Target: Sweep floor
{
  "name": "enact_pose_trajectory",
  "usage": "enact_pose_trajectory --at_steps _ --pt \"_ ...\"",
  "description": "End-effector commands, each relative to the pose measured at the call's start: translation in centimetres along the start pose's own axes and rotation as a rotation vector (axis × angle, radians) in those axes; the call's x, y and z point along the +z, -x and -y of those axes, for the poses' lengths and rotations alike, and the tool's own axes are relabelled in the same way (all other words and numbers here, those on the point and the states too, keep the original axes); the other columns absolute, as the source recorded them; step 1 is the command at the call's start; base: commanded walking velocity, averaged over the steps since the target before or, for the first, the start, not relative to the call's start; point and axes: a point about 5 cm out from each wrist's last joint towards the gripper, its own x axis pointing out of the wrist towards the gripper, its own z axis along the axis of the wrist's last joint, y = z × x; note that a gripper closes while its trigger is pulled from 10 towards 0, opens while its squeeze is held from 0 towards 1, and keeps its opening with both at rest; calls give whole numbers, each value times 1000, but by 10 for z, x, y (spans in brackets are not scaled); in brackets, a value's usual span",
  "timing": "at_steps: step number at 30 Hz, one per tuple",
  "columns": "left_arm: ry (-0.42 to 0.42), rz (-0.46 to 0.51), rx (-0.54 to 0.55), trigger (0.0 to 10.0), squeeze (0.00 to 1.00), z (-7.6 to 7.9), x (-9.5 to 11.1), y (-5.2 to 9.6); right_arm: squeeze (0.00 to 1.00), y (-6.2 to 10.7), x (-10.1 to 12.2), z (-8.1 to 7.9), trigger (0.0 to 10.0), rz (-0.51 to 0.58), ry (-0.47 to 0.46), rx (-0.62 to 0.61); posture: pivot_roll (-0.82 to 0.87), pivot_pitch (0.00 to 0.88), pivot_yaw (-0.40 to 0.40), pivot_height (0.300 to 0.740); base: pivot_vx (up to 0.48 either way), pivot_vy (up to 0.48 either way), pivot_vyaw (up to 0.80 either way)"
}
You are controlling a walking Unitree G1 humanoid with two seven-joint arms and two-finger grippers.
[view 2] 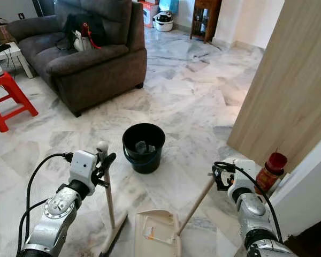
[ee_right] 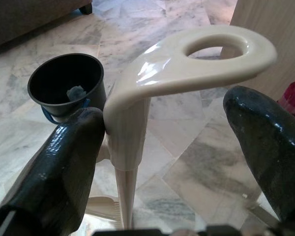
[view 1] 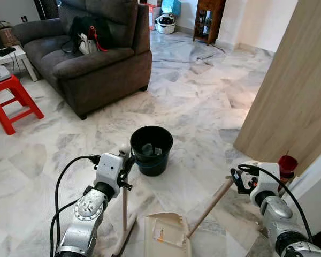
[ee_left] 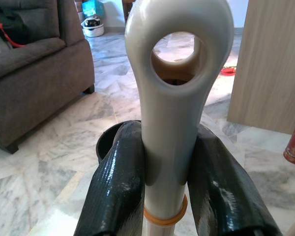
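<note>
Dustpan (view 1: 166, 234) at 6 o'clock holds scraps; right gripper (ee_right: 162, 132) loose around its handle (ee_right: 187, 59). Left gripper (ee_left: 169, 182) clamps broom (view 1: 124, 214). Bucket (view 1: 151, 151), 12 o'clock: emptying pending.

No readable text, red can (view 2: 271, 170) by the wall bears a label too blurred to read

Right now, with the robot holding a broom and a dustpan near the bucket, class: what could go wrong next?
1. The right gripper touches the dustpan handle with one finger only, the other standing apart. The handle might slip or swing.
2. The dustpan holds a bit of litter and sits tilted on its long handle; a jerk could spill it onto the floor.
3. The bucket stands close ahead of the broom; a wide sweep may knock it over.
</note>
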Motion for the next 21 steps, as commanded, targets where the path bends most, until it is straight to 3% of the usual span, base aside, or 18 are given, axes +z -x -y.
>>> enact_pose_trajectory --at_steps 1,7,16,21 --pt "-8 38 -5 10000 0 -1 8 -3 0 -2 6 -3 10000 21 -6 27 121 0 -5 740 0 0 0" --pt "-6 38 -12 10000 0 0 8 -3 0 -3 8 -13 10000 41 -41 161 121 0 -3 740 0 0 0" --pt "-3 38 -16 10000 0 0 9 -4 0 -2 1 -14 10000 -4 -8 169 122 0 -6 740 0 0 0" --pt "-5 37 -15 10000 0 0 9 -4 0 -1 -2 -10 10000 -26 5 100 121 0 -7 740 0 0 0"
